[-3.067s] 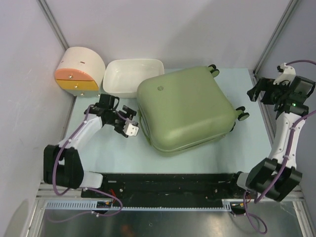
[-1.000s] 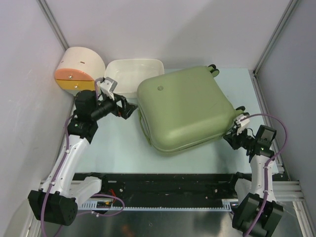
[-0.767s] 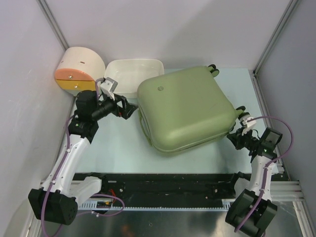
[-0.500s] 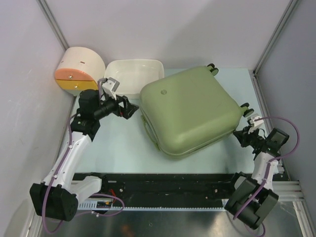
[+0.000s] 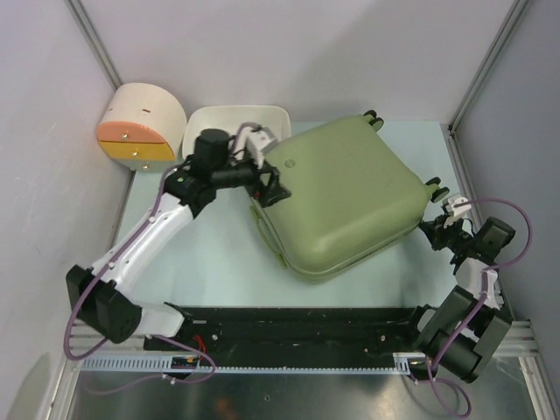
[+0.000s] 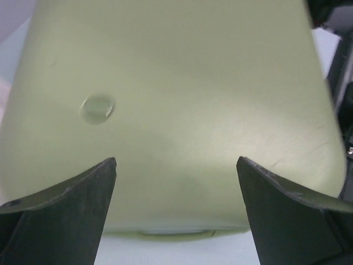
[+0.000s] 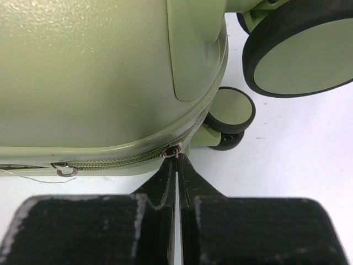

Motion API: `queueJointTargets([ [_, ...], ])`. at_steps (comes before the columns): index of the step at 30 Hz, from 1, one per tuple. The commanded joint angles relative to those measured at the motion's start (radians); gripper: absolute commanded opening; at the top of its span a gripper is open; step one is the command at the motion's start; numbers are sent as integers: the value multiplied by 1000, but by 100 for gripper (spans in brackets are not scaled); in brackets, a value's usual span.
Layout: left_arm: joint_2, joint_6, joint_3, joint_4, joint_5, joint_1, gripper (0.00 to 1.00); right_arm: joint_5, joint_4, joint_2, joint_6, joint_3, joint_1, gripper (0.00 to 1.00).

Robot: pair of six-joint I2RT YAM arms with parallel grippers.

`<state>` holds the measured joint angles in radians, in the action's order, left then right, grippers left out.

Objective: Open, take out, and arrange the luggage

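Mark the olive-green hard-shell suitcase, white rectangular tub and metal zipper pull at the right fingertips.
Green suitcase (image 5: 341, 197): top external view, shell centre.
White tub (image 5: 223, 118): top external view, far wall.
Zipper pull (image 7: 172, 149): right wrist view, metal tab.

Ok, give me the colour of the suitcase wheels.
The wheels have black tyres around olive-green faces; the right wrist view shows it best.

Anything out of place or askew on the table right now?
The luggage lies skewed, not square to the table edges, its far-left corner close to the white tub. A thin loose thread trails below its zipper in the right wrist view.
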<state>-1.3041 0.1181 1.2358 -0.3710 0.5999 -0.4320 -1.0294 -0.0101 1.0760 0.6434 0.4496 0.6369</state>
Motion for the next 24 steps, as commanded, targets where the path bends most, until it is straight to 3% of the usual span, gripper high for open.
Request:
queueJointTargets([
  [1, -137, 155, 188, -120, -89, -166, 95, -63, -212, 10, 31, 95, 14, 0],
  [6, -293, 149, 258, -147, -109, -202, 91, -103, -220, 35, 81, 97, 32, 0],
  [12, -365, 150, 231, -178, -107, -153, 88, -178, -425, 200, 12, 113, 67, 0],
  [18, -402, 175, 231, -197, -100, -116, 86, -155, -836, 404, -230, 158, 67, 0],
  [23, -432, 184, 251, -216, -88, -100, 85, -112, -1060, 553, -424, 240, 55, 0],
  [24, -437, 186, 252, -220, -86, -100, 85, -103, -1155, 611, -533, 254, 50, 0],
])
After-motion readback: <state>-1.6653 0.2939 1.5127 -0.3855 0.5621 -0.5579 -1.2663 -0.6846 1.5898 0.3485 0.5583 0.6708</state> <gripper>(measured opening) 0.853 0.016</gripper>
